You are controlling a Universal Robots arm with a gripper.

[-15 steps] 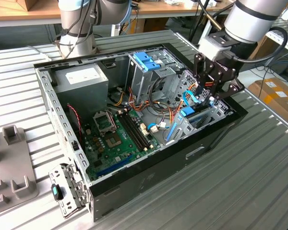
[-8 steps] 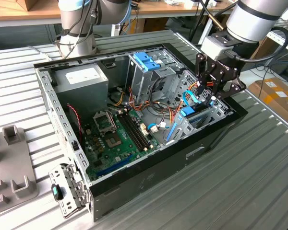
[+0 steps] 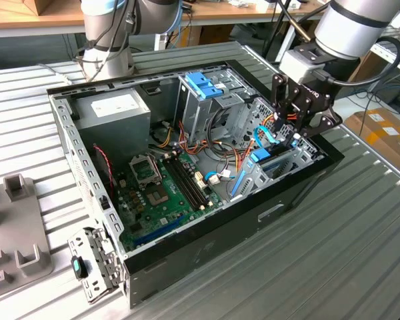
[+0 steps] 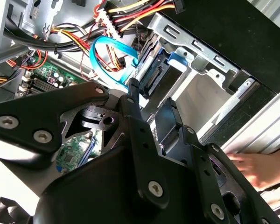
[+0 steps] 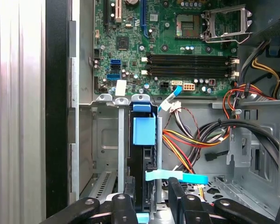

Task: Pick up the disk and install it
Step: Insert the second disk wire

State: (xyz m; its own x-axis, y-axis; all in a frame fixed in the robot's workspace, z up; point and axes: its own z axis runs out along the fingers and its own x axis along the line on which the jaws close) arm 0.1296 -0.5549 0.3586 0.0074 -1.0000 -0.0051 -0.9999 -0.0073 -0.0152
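Sitting on edge in a drive bay slot of the open computer case (image 3: 187,263), the disk (image 5: 143,140) shows its blue rail end.

Gripper (image 5: 151,196) hangs just above the disk, its black fingers (image 5: 176,193) spread to either side, apparently not clamping it. A blue data cable (image 4: 107,58) loops nearby, beside the disk's near end. A person's hand (image 4: 261,170) is over the table, away from the case.

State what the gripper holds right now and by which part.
Nothing is visibly held. The gripper stands open just above the disk, which sits on edge in the drive bay, its fingers straddling the disk's near end.
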